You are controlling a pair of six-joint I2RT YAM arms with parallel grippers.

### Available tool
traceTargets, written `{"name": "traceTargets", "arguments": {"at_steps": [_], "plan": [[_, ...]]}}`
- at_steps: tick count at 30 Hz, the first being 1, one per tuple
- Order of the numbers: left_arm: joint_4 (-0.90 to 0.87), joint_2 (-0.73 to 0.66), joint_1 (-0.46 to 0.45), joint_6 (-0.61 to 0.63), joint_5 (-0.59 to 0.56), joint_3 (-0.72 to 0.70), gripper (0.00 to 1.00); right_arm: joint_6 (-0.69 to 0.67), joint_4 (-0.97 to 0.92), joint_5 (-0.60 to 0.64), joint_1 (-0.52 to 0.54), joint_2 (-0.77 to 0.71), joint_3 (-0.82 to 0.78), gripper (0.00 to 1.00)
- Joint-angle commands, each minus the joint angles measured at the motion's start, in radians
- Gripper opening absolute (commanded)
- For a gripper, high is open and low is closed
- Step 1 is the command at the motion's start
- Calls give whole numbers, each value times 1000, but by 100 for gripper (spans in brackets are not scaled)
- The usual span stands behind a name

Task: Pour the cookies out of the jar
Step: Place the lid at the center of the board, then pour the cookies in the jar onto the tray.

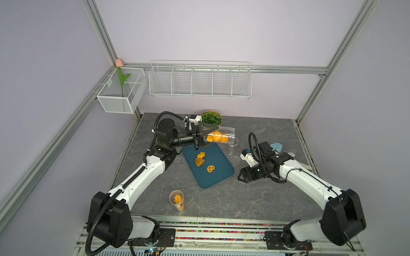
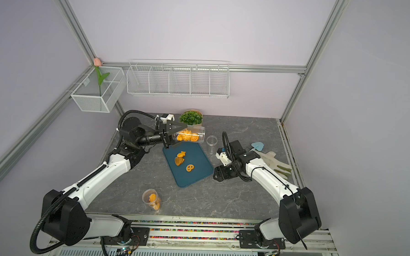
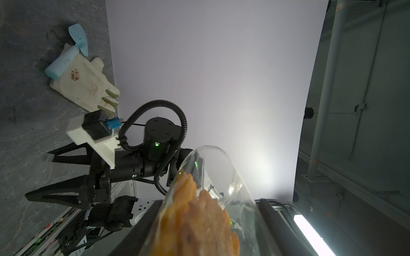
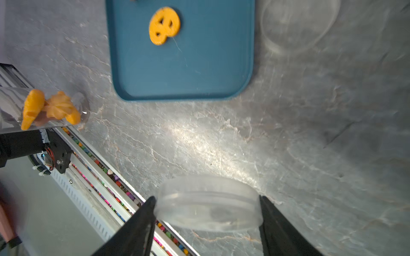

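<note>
Most cookies (image 1: pixel 219 137) bunched in sideways jar (image 1: pixel 230 132), left gripper (image 1: pixel 209 137) clamped on it; right gripper (image 4: pixel 207 199) brackets blurred lid (image 4: pixel 208 213), grip unclear.

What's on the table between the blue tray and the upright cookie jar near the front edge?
Nothing: only bare table separates the tray from the upright jar, as both top views and the right wrist view show.

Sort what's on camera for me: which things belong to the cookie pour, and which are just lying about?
Job: held jar, cookies, tray, front jar, empty jar, lid, spare lid.

Lying about: plant, glove, blue trowel, tulip, wall baskets.
</note>
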Motion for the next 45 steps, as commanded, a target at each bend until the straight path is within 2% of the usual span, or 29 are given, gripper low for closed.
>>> {"name": "traceTargets", "arguments": {"at_steps": [1, 5, 11, 18, 27, 29, 30, 33, 35, 37, 40, 45], "plan": [[12, -24, 0, 5, 18, -3, 62, 104, -47, 27, 33, 25, -23, 74], [8, -30, -1, 10, 21, -8, 62, 176, -60, 81, 72, 88, -25, 74], [5, -37, 0, 13, 22, -15, 62, 207, -58, 103, 128, 175, 14, 76], [1, -62, 6, 15, 22, -38, 62, 216, -72, 144, 130, 156, 22, 76], [-24, -67, 17, 55, 28, -40, 62, 208, -21, 257, 130, -96, 31, 79], [-46, -64, 22, 79, 30, -45, 62, 194, 32, 311, 133, -202, 24, 91], [-45, -62, 23, 80, 31, -49, 62, 200, 69, 336, 134, -257, 8, 89], [-33, -59, 29, 80, 32, -63, 62, 317, 155, 401, 112, -411, -62, 89], [-20, -57, 37, 82, 35, -69, 61, 307, 160, 299, 88, -429, -77, 89], [-10, -56, 46, 87, 35, -78, 61, 281, 99, 218, 88, -386, -58, 90], [-6, -51, 62, 102, 41, -103, 61, 292, -29, 169, 88, -285, -14, 99], [23, -44, 83, 103, 55, -142, 61, 332, -71, 163, 100, -214, -21, 87]]}}
